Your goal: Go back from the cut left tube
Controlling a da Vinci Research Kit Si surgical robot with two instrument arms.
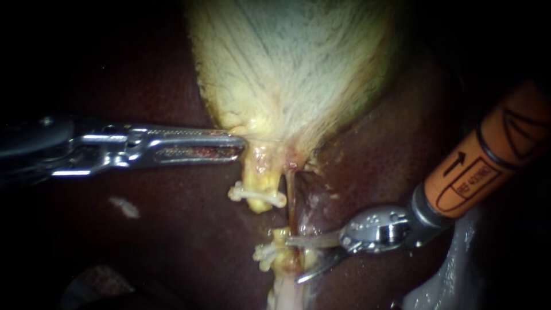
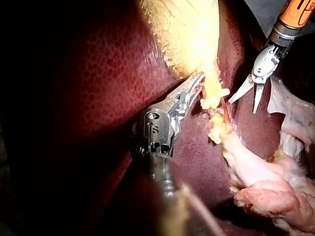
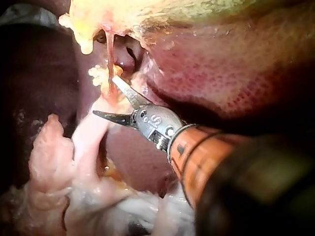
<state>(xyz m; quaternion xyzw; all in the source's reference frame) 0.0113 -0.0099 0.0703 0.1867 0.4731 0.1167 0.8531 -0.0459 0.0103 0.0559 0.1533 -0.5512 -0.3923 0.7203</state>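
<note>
I'd just slide the orange-sleeved right instrument [image 1: 293,261] straight back, its end effector gaping and empty beside the yellowish cut left tube [image 1: 280,235], lower stump, while the silver left instrument [image 1: 241,143] pinches the pale gallbladder [image 1: 287,69] neck.

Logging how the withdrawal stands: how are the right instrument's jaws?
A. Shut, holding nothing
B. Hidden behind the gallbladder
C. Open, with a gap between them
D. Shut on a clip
C: the right instrument shows its two blades spread apart, with a wide gap between them, next to the lower stump of the cut left tube.
</note>
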